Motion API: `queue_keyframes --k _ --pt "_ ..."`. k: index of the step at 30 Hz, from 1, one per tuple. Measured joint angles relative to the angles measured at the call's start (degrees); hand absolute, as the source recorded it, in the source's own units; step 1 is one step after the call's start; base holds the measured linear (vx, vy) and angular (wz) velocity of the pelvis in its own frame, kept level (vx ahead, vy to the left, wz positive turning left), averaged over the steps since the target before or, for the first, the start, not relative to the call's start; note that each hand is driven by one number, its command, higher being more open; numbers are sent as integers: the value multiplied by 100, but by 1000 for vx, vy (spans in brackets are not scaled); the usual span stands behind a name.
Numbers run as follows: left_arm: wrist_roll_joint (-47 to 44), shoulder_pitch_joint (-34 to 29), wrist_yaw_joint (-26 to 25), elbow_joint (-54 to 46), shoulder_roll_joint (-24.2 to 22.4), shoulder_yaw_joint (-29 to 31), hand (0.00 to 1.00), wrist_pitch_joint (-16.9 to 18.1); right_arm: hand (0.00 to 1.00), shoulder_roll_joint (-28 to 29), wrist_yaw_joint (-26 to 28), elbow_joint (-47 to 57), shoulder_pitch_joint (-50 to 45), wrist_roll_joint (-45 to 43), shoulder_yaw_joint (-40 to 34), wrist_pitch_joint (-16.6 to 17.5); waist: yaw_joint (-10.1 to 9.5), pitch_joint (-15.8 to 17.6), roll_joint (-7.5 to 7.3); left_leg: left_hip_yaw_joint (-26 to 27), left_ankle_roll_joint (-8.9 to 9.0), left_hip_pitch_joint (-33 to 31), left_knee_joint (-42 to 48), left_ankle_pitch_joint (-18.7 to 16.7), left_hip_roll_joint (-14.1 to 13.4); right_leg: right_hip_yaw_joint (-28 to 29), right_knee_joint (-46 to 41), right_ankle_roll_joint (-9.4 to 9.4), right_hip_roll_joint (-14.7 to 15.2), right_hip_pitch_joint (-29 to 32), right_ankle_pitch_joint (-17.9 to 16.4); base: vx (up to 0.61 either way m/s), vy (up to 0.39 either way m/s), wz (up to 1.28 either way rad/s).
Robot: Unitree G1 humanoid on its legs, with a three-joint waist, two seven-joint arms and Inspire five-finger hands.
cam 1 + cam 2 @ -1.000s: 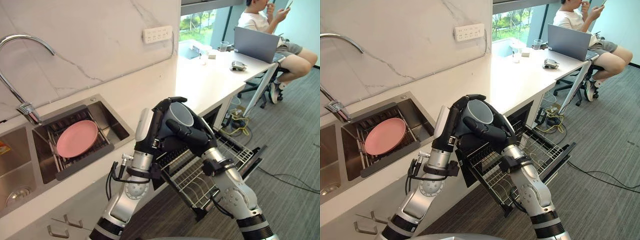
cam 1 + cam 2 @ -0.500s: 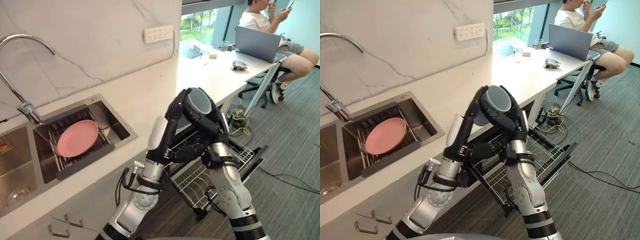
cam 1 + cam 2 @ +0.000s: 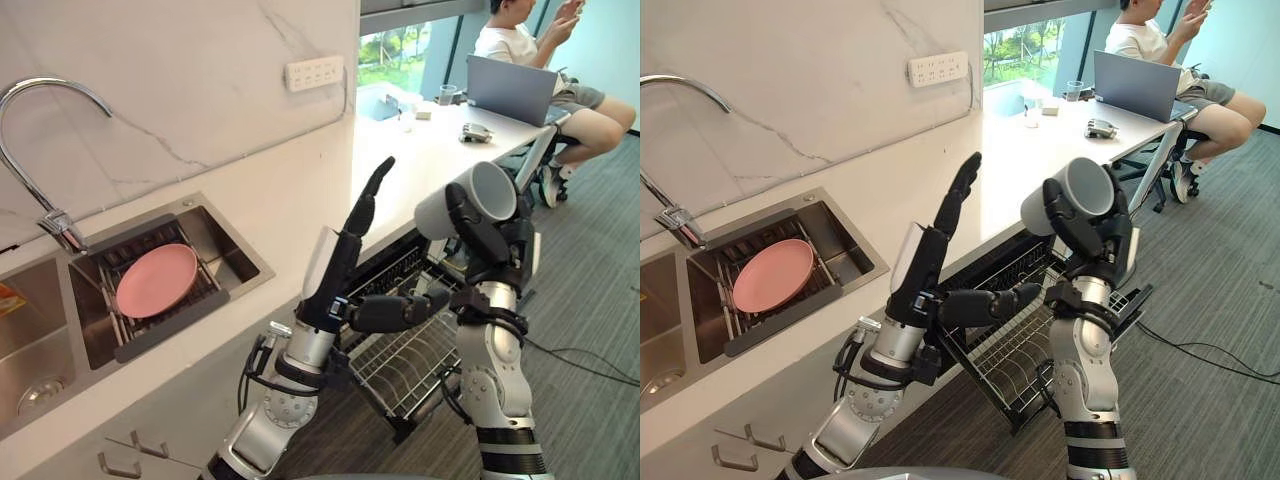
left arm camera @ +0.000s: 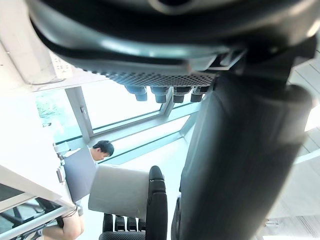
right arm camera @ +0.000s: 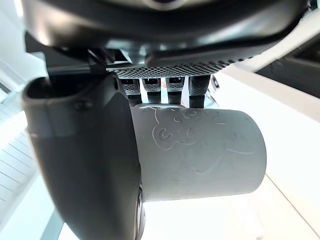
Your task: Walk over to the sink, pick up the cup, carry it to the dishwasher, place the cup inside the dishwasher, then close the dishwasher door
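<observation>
The right hand (image 3: 492,240) clasps the grey cup (image 3: 455,203) sideways, high above the pulled-out dishwasher rack (image 3: 400,365), the left hand (image 3: 338,268) spread flat and empty nearby; a hasty descent could knock the cup against the countertop (image 3: 420,160) edge.

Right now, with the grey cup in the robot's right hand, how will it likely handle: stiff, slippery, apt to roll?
Probably stiff: the cup shows no dent inside the right hand. Its smooth wall may slip. Laid sideways as held, it would likely roll.
</observation>
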State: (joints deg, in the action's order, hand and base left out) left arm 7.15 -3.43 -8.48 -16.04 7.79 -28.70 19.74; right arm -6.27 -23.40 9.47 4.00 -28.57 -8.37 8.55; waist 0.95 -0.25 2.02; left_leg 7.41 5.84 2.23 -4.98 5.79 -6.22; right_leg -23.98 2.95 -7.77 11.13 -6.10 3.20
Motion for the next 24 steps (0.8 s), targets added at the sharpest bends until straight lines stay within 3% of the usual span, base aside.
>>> queue_keyframes --k 3,5,9,12,17,19,24 --pt "-1046 -377 653 -17 -5 215 100 -252 0 -11 -110 -70 -3 80 -546 19 3 3 -4 -66 -3 -52 0 18 8 -72 5 -3 5 4 -2 -6 -5 12" --pt "-1162 -796 1023 -10 -3 389 100 -397 0 -27 -176 -214 -75 79 -939 62 9 8 -10 -139 -6 -120 -1 36 20 -151 12 -9 8 14 -6 -15 -14 18" --pt "-1128 -1338 1219 90 -7 470 100 -451 0 -26 -165 -383 -423 69 -1160 64 -1 38 -39 -236 -10 -191 -1 61 39 -264 12 -21 21 12 -15 -11 -12 16" --pt "-628 -1445 1020 452 -51 520 100 -448 0 22 -75 -560 -578 68 -1132 63 -7 68 -58 -279 -17 -221 -25 76 49 -311 10 -24 29 10 -18 -37 -10 8" --pt "824 -1625 163 1525 -196 1151 100 -264 0 73 304 -1138 -698 67 -1075 57 -10 109 -72 -300 -23 -251 -27 83 46 -353 8 -24 28 12 -19 -21 -8 3" --pt "973 -1662 62 1744 -190 1295 100 -238 0 60 564 -1369 -719 72 -1023 -78 -13 113 -76 -302 -23 -254 -27 83 50 -358 8 -25 32 12 -18 0 0 0" --pt "1106 -1524 -143 2396 -218 1358 100 301 0 6 1174 -1895 -822 377 -379 -474 -30 143 -76 -301 -24 -228 -28 85 45 -364 -3 -28 38 -15 -20 -7 -3 0"
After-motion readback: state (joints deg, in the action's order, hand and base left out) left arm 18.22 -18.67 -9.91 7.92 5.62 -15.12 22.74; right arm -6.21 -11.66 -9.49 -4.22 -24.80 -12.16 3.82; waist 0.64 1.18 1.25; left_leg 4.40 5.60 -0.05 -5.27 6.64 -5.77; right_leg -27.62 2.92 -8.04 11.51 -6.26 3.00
